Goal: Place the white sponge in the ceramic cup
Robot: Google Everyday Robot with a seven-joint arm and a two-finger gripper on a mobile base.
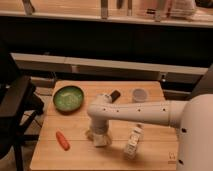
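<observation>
The white sponge (101, 142) lies on the wooden table (80, 155), near its front middle. My gripper (98, 135) points straight down onto the sponge and hides most of it. The arm (150, 112) reaches in from the right. The ceramic cup (139, 94) stands upright at the back right of the table, well apart from the gripper and behind it to the right.
A green bowl (68, 98) sits at the back left. An orange carrot-like item (62, 140) lies at the front left. A white labelled bottle (133, 141) lies just right of the sponge. A small dark object (115, 94) is near the arm's elbow. A black chair (15, 110) stands to the left.
</observation>
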